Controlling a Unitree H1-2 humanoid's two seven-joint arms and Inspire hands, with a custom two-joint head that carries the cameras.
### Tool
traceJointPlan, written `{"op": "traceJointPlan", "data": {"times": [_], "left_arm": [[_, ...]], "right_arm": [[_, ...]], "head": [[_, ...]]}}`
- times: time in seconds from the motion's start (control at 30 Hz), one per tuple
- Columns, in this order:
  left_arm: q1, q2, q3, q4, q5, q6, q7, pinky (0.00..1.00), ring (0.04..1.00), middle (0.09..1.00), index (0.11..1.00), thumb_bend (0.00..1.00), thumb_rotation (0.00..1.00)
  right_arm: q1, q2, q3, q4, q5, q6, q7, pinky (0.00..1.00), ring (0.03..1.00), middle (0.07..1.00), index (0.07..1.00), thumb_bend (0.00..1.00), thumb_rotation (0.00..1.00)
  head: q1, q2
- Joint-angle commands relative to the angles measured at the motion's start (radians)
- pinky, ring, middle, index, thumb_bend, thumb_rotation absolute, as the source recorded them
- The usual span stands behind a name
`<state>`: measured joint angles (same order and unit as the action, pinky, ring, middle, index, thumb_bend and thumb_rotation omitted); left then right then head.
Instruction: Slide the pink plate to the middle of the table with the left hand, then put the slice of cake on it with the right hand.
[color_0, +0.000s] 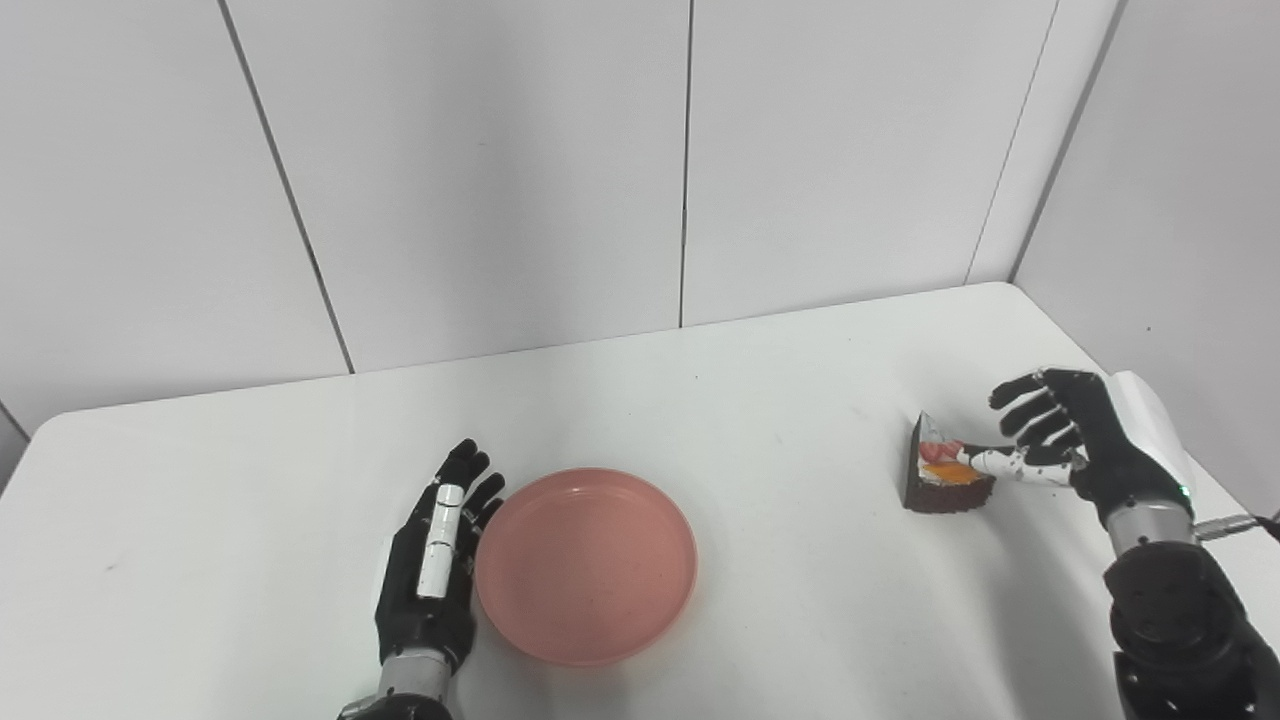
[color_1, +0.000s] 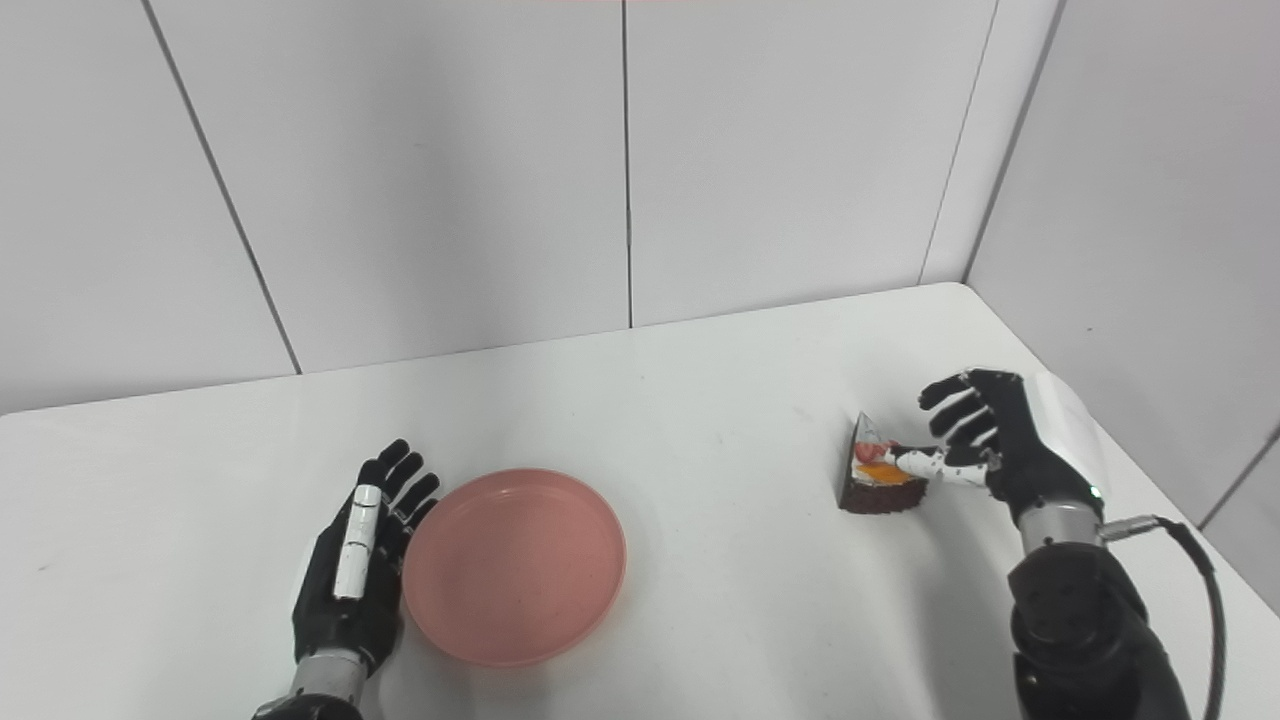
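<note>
The left hand (color_0: 430, 570) is resting on its edge, fingers spread and empty, against the pink plate (color_0: 586, 565), while the right hand (color_0: 1065, 440), open-fingered and gripping nothing, is reaching around the slice of cake (color_0: 940, 472) to grasp it.

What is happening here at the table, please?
A humanoid robot works at a white table. Its left hand stands on its edge, thumb up, fingers apart, against the left edge of the empty pink plate, which sits a little left of the table's middle. Its right hand is open beside the slice of cake on the right, with the thumb reaching over the top of the cake. The cake stands on the table, not yet lifted.
</note>
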<state>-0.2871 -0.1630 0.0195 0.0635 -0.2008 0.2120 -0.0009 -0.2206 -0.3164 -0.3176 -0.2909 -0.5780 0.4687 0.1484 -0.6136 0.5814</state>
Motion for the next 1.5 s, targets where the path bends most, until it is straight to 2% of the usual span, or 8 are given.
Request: {"op": "traceJointPlan", "data": {"times": [0.0, 0.27, 0.37, 0.43, 0.47, 0.6, 1.03, 1.47], "left_arm": [[0.012, -0.009, -0.007, -0.008, 0.004, 0.017, 0.003, 0.88, 0.861, 0.888, 0.815, 0.81, 0.7], [0.017, -0.008, -0.005, -0.008, -0.005, 0.019, 0.0, 0.88, 0.863, 0.895, 0.809, 0.8, 0.69], [0.018, -0.007, -0.003, -0.006, -0.009, 0.021, -0.002, 0.89, 0.866, 0.9, 0.807, 0.8, 0.69], [0.019, -0.007, -0.004, -0.008, -0.009, 0.023, -0.002, 0.88, 0.867, 0.901, 0.805, 0.8, 0.69], [0.019, -0.007, -0.004, -0.007, -0.01, 0.023, -0.003, 0.88, 0.868, 0.904, 0.805, 0.8, 0.69], [0.02, -0.008, -0.003, -0.007, -0.012, 0.021, -0.004, 0.89, 0.866, 0.902, 0.803, 0.79, 0.69], [0.027, -0.011, -0.005, -0.018, -0.01, 0.031, 0.001, 0.88, 0.862, 0.899, 0.786, 0.78, 0.69], [0.026, -0.007, -0.008, -0.012, -0.009, 0.028, -0.004, 0.88, 0.865, 0.898, 0.783, 0.79, 0.7]], "right_arm": [[-0.032, -0.008, -0.016, -0.033, -0.003, 0.001, 0.003, 0.33, 0.394, 0.449, 0.51, 0.52, 0.0], [-0.004, -0.06, 0.06, -0.003, -0.021, -0.089, -0.085, 0.26, 0.327, 0.409, 0.516, 0.52, 0.01], [0.014, -0.09, 0.098, 0.018, -0.053, -0.159, -0.144, 0.34, 0.423, 0.442, 0.521, 0.52, 0.01], [0.019, -0.116, 0.134, 0.029, -0.103, -0.182, -0.169, 0.41, 0.497, 0.573, 0.504, 0.52, 0.13], [0.021, -0.13, 0.152, 0.033, -0.13, -0.186, -0.174, 0.48, 0.569, 0.65, 0.631, 0.73, 0.33], [0.013, -0.178, 0.221, 0.033, -0.208, -0.158, -0.141, 0.62, 0.723, 0.784, 0.769, 0.95, 0.52], [-0.031, -0.205, 0.317, 0.072, -0.333, -0.077, -0.015, 0.87, 0.936, 0.927, 0.863, 1.0, 0.62], [-0.059, -0.207, 0.348, 0.121, -0.355, -0.078, 0.021, 0.83, 0.918, 0.919, 0.854, 1.0, 0.63]], "head": [[0.001, 0.002], [0.002, 0.002], [0.002, 0.002], [0.002, 0.002], [0.002, 0.002], [0.002, 0.002], [0.008, 0.002], [0.013, 0.004]]}}
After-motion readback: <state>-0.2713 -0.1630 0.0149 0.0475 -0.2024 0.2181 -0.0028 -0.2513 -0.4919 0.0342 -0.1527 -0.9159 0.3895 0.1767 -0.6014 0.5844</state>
